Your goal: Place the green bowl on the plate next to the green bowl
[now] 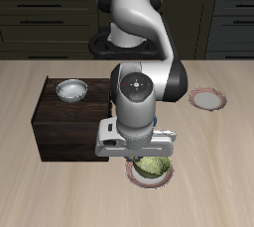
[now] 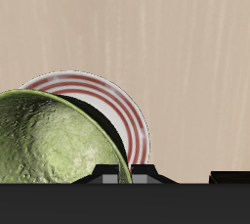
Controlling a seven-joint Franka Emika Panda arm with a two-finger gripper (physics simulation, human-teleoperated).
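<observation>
Pincer (image 1: 149,155) looks clamped on the green bowl (image 2: 54,140) rim over the striped plate (image 2: 125,111); stiff, light, probably slick glaze, so rim's the grip.

- The green bowl (image 1: 151,167) is small and round, mottled lime-olive inside, opening upward. It sits near the table's front edge, directly beneath my wrist, which hides only its back edge in the exterior view. In my wrist view the green bowl (image 2: 54,140) overlaps the plate.
- The plate (image 1: 167,178) is round and flat, with a pink-red striped rim and a pale centre (image 2: 122,120). It lies flat on the table under the bowl.
- Contact between bowl and plate cannot be confirmed; the bowl may be slightly raised.
</observation>
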